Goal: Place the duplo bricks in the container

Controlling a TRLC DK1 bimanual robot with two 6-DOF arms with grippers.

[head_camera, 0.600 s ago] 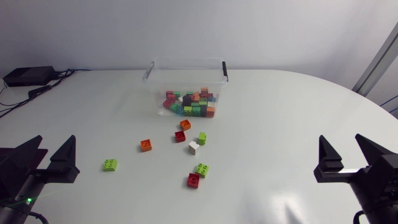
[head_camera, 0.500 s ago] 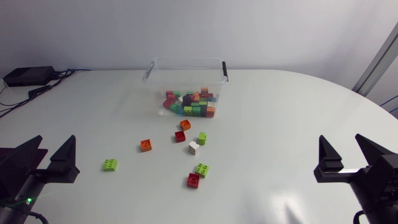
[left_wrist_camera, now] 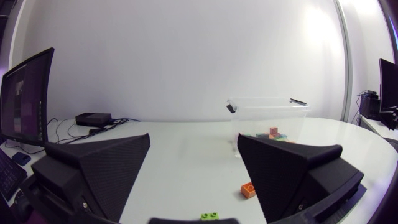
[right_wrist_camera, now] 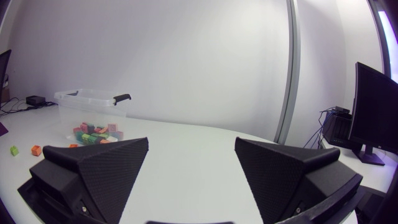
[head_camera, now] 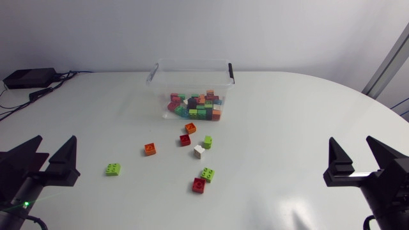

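Observation:
A clear plastic container point(head_camera: 192, 80) with black handle clips stands at the back middle of the table, with several coloured duplo bricks point(head_camera: 197, 106) inside. Loose bricks lie in front of it: orange point(head_camera: 190, 128), red point(head_camera: 185, 140), green point(head_camera: 208, 142), white point(head_camera: 199, 151), another orange point(head_camera: 150, 149), lime point(head_camera: 113, 168), lime point(head_camera: 207, 174) and red point(head_camera: 199, 184). My left gripper point(head_camera: 56, 140) is open and empty near the front left. My right gripper point(head_camera: 350, 142) is open and empty at the front right. Ahead of the left gripper point(left_wrist_camera: 194, 140) lie a lime brick point(left_wrist_camera: 209, 216), an orange one point(left_wrist_camera: 249, 190) and the container point(left_wrist_camera: 268, 115). The right gripper point(right_wrist_camera: 191, 143) sees the container point(right_wrist_camera: 90, 99) far off.
A black box point(head_camera: 29, 77) with cables sits at the table's back left corner. The white tabletop point(head_camera: 287, 128) stretches bare between the bricks and my right gripper.
My left gripper has shifted very slightly. The bricks, the container and the right arm stand as before.

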